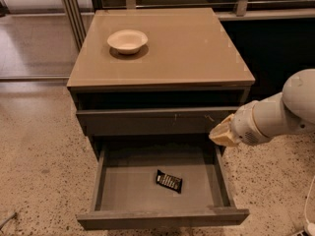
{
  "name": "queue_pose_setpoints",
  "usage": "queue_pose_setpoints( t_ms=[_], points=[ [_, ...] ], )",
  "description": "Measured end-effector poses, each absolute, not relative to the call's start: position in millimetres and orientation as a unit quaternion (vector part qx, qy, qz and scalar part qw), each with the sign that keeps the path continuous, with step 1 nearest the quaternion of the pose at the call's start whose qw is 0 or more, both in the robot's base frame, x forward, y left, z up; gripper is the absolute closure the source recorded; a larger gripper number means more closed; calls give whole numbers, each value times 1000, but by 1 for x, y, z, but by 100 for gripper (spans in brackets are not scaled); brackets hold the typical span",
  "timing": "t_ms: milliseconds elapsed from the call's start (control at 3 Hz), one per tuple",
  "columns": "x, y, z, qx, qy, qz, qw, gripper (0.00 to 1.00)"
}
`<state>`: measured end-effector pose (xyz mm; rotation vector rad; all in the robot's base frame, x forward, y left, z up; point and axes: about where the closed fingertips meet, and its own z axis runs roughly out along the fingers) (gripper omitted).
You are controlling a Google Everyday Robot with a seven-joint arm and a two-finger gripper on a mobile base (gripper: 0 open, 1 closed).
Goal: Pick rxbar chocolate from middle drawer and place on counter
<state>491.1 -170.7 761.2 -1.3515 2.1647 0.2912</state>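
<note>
Now, bar: lower centre, in open drawer.
End effector: right, beside drawer; grip cannot tell.
Bowl: upper left, on surface.

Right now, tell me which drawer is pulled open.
The middle drawer, holding the rxbar chocolate; the scratched drawer front above is shut. The gripper hovers at that front's right end.

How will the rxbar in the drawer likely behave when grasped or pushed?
The rxbar lies flat on the drawer floor, so it likely won't roll or tip; a push would probably slide it. Small and thin, probably light. The hand hangs above the drawer's right side, apart from it.
</note>
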Motion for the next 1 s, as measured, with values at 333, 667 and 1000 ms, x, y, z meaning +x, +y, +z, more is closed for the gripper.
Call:
queue_pose_setpoints(
  t_ms=[333, 667, 1000],
  points=[
    [495, -149, 706, -499, 805, 136, 292, 100],
    [490, -131, 634, -498, 808, 163, 269, 100],
    [478, -121, 563, -497, 816, 193, 222, 100]
  ],
)
